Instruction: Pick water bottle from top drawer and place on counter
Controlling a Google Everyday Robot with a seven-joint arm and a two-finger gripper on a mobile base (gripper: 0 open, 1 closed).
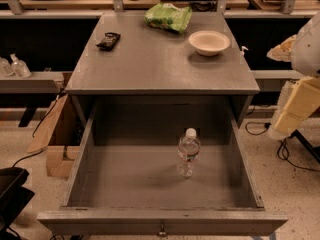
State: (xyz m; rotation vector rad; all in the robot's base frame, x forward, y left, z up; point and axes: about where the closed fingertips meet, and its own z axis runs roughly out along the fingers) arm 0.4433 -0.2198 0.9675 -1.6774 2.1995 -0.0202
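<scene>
Water bottle stands upright in the pulled-out top drawer, right of centre. Beyond, the counter carries a white bowl. My gripper sits at the right edge, well apart; it is fully open.

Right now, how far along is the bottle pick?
Done: the top drawer is pulled open. In hand: nothing. The hand hangs at the right edge beside the counter, well apart from the water bottle, which stands upright on the drawer floor. Left: reach in, grasp, lift, and set it on the counter.
</scene>
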